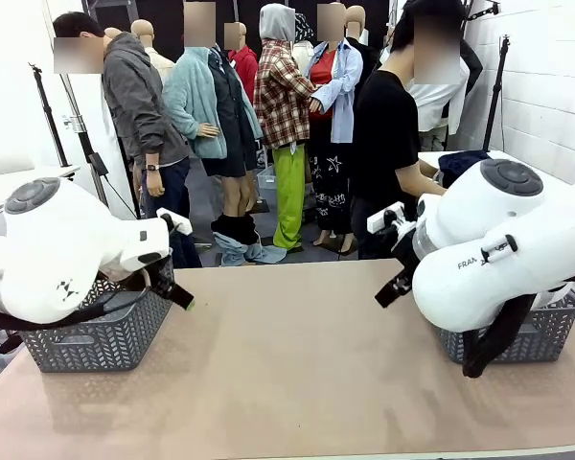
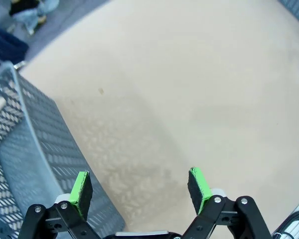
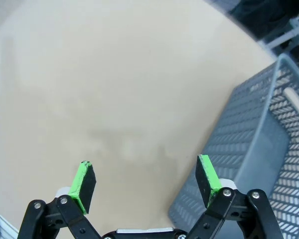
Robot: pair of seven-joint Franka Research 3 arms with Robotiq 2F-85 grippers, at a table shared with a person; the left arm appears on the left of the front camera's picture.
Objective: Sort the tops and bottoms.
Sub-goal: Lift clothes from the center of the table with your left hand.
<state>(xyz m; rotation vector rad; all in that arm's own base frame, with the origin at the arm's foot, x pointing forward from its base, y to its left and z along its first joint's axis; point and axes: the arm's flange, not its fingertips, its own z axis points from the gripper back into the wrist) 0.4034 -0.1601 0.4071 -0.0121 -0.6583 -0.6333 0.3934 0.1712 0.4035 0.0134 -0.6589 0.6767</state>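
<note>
Now: sorting not begun | left gripper (image 2: 139,186), right gripper (image 3: 147,181) spread apart, empty | next: likely needs a garment to grasp

Left basket (image 1: 86,350), 8 o'clock: far rim and inside hidden behind left arm (image 1: 57,249). Right basket (image 1: 546,335), 4 o'clock: mostly behind right arm (image 1: 498,259), contents can't be told. Wrist views cut both baskets off.

Tan table (image 1: 297,369) bears left basket (image 1: 105,347) near one side; right basket (image 1: 548,335) opposite.
</note>
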